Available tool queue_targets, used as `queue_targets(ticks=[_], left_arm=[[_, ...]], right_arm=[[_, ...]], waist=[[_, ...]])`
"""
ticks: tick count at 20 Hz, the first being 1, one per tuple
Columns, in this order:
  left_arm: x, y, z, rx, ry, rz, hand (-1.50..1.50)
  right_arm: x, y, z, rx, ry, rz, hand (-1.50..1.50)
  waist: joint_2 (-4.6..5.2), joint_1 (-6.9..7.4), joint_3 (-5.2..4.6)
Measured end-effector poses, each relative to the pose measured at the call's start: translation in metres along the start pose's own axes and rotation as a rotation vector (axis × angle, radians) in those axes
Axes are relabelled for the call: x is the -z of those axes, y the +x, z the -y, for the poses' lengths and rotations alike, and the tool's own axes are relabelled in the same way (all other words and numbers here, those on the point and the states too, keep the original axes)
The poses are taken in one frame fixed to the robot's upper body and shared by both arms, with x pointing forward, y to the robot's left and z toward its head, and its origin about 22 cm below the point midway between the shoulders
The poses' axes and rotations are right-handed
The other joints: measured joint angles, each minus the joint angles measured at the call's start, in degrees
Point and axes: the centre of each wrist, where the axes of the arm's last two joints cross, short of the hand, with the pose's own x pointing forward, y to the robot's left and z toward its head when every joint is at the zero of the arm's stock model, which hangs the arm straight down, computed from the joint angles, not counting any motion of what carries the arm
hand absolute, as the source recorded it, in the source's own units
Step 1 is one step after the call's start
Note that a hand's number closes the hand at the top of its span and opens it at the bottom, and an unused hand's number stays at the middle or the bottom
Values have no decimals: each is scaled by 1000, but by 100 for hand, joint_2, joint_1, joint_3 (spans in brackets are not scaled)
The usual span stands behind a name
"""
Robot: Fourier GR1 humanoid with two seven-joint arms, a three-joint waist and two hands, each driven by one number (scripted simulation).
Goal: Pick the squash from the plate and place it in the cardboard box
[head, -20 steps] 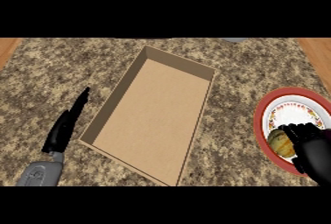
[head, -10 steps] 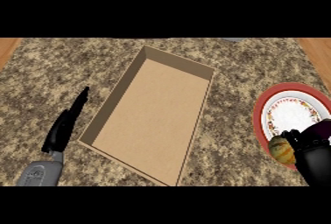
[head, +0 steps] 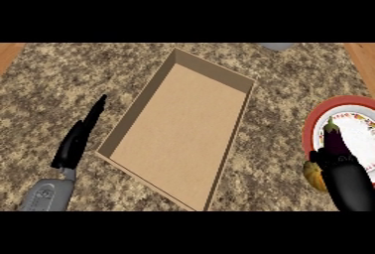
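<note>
The yellow-orange squash (head: 314,174) shows at the lower right, just outside the red rim of the plate (head: 324,112), mostly hidden by my right hand (head: 345,179). That black hand is curled round the squash. The open cardboard box (head: 183,134) lies at the centre of the counter, slanted, with nothing inside it. My left hand (head: 75,144) rests open to the left of the box, fingers straight and pointing away from me.
A dark purple eggplant (head: 335,140) lies on the plate just beyond my right hand. A grey object (head: 278,46) peeks in at the far edge. Wooden strips border the speckled counter at the far left and far right corners.
My right hand has closed on the squash and drawn back toward me, carrying it off the plate's near-left rim. The eggplant is now uncovered. The left hand has stayed still.
</note>
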Motion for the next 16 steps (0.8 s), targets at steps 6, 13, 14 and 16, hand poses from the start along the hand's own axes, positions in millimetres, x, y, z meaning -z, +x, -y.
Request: queue_targets(ticks=[6,13,14,16], left_arm=[[1,1,3,6,-20,3,0],[2,0,7,3,-34,-7,0],[2,0,8,2,-37,-9,0],[3,1,9,1,-42,-7,0]], right_arm=[[9,0,6,-51,90,-90,150],[46,25,28,20,49,-292,150],[55,31,34,47,27,-325,150],[73,42,47,94,-10,-391,150]], waist=[[-17,57,89],[-100,112,197],[-109,148,207],[-123,196,223]])
